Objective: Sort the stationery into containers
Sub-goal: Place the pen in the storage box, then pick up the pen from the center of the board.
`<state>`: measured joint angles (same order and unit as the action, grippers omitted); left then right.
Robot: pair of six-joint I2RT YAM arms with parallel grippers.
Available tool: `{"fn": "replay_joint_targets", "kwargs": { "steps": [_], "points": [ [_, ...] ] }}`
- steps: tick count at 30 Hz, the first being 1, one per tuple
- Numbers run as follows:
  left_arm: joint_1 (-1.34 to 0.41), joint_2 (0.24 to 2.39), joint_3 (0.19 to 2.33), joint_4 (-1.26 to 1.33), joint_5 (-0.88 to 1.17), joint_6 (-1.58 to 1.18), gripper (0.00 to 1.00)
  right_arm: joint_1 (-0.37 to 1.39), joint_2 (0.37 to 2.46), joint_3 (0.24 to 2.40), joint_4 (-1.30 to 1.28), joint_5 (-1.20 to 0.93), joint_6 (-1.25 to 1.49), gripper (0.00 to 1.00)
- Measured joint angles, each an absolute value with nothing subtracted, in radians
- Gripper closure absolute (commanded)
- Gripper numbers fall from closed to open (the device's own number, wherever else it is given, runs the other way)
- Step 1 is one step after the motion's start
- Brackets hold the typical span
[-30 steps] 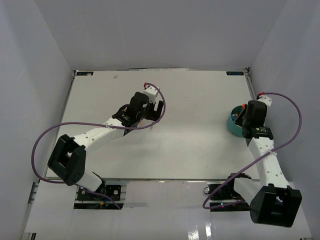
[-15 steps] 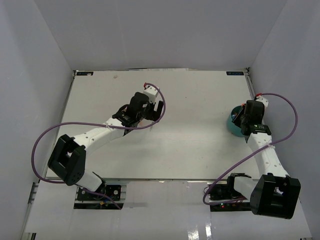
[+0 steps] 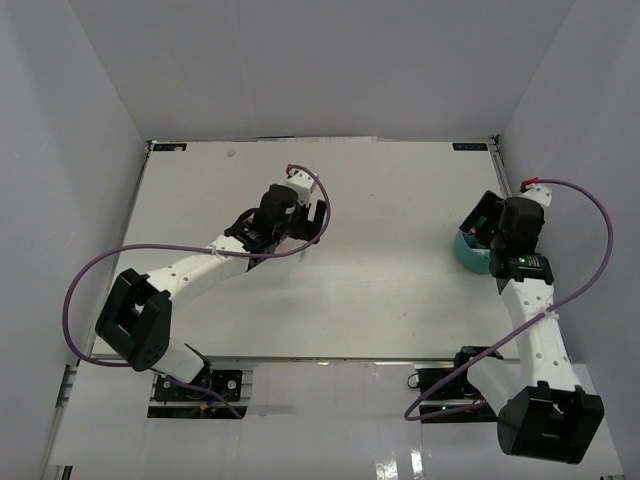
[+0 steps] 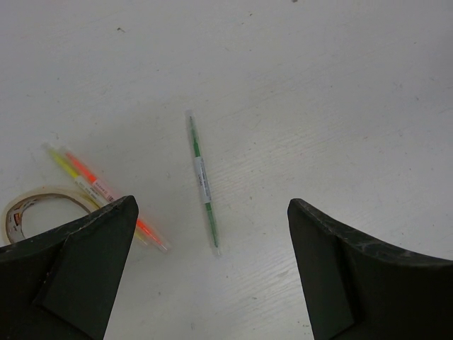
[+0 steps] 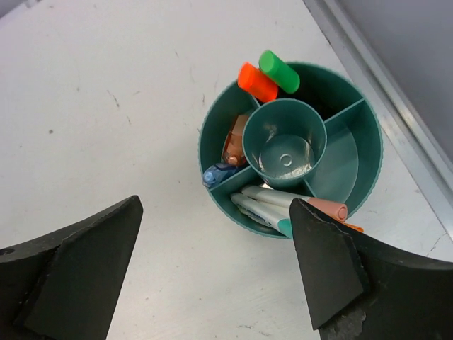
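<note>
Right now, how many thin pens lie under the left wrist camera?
3: a green pen alone in the middle; a yellow pen and an orange pen side by side left of it. More may be hidden.

Tabletop (image 3: 400, 200): we see a white, matt sheet with faint scuffs and a few dark specks.
Back wall (image 3: 320, 60): plain pale grey, meeting the tabletop's far edge.
Left wall (image 3: 60, 200): the same pale grey panel.
Right wall (image 3: 585, 110): pale grey too; we see a metal rail (image 5: 371, 71) along its foot.
Far corners: we make out a small dark bracket (image 3: 168, 147) at each.
Near edge: a glossy white strip (image 3: 330, 440) catches reflections.
Light: even and soft; we find only weak shadows.
</note>
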<state>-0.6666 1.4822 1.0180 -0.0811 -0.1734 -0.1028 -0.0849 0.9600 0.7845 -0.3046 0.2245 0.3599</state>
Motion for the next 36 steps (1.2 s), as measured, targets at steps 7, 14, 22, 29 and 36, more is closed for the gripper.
{"fn": "replay_joint_targets", "kwargs": {
  "steps": [7, 14, 22, 29, 36],
  "points": [
    [-0.654, 1.495, 1.063, -0.125, -0.184, -0.167, 0.02, -0.085, 0.863, 0.829, -0.321, 0.178, 0.314, 0.04],
    [-0.535, 1.515, 1.095, -0.216, -0.178, -0.306, 0.02, -0.081, 0.844, 0.881, -0.333, -0.023, 0.264, 0.04],
    [-0.451, 1.515, 1.094, -0.333, -0.194, -0.416, 0.09, -0.019, 0.864, 0.882, -0.336, -0.179, 0.229, 0.04],
    [-0.485, 1.568, 1.119, -0.384, -0.141, -0.476, 0.12, 0.062, 0.878, 0.880, -0.339, -0.197, 0.212, 0.04],
    [-0.589, 1.781, 1.234, -0.434, -0.121, -0.453, 0.17, 0.078, 0.878, 0.868, -0.342, -0.202, 0.202, 0.04]
  ]
}}
